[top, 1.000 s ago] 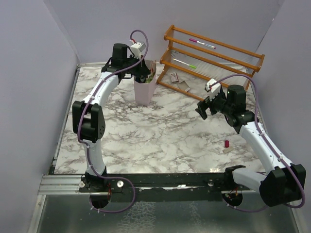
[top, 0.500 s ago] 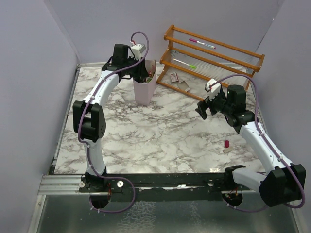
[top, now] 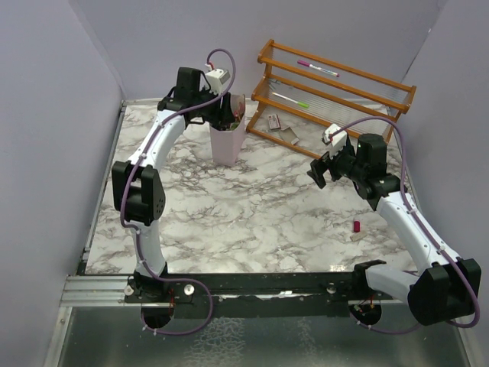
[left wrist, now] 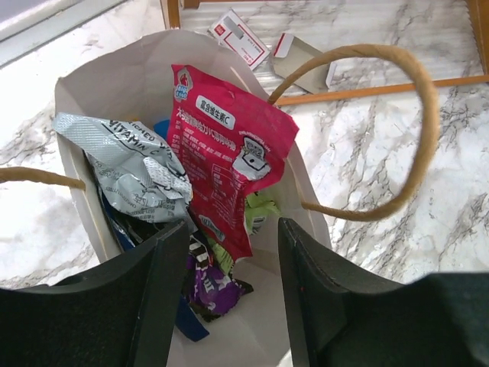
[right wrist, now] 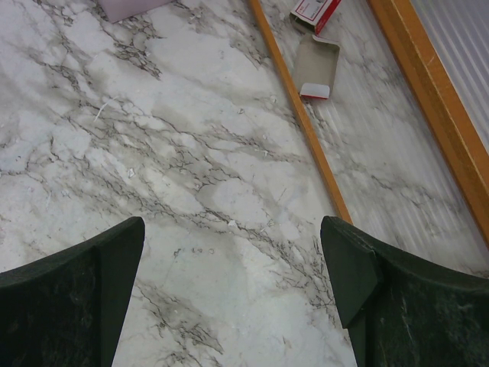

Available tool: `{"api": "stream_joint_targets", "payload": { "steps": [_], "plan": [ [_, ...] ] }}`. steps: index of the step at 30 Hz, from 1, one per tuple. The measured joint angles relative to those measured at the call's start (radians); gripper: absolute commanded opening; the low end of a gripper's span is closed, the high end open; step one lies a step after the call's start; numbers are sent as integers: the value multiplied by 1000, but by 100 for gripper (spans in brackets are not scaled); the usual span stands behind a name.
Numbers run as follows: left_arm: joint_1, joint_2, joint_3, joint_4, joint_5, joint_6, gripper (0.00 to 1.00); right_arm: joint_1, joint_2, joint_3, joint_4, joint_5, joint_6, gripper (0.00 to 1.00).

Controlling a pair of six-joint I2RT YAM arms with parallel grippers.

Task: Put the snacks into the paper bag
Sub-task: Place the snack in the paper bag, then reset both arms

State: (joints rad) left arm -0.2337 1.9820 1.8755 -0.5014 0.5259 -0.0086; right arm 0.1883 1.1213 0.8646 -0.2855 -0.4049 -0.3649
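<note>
The snacks [left wrist: 229, 145] look light, crinkly and slippery, best pinched at an edge; the left end effector [left wrist: 233, 229] and right end effector [right wrist: 231, 223] are spread, empty.

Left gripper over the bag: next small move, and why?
Probably raise the left gripper straight up, clear of the paper bag: it is open and empty, the red packet already stands inside among other snacks, and a cord handle loops close beside it.
</note>
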Motion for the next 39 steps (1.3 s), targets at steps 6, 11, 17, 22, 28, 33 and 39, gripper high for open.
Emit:
{"api": "stream_joint_targets", "payload": {
  "steps": [6,11,17,22,28,33,39],
  "plan": [
    [-2,-65,0,-17,-18,58,63,0,0,0,0,0,0,99],
    [-2,-155,-7,-26,-70,128,72,0,0,0,1,2,0,99],
    [-2,-283,-76,-12,-138,194,82,0,0,0,1,9,1,99],
    [-2,-371,-158,1,-217,246,93,-1,0,0,2,26,7,99],
    [-2,-478,-283,19,-354,296,99,-1,0,0,3,47,23,99],
    [-2,-585,-395,56,-465,303,99,-7,-2,0,17,67,44,99],
    [-2,-703,-553,132,-561,294,99,-7,-5,0,41,120,88,99]
  ]
}}
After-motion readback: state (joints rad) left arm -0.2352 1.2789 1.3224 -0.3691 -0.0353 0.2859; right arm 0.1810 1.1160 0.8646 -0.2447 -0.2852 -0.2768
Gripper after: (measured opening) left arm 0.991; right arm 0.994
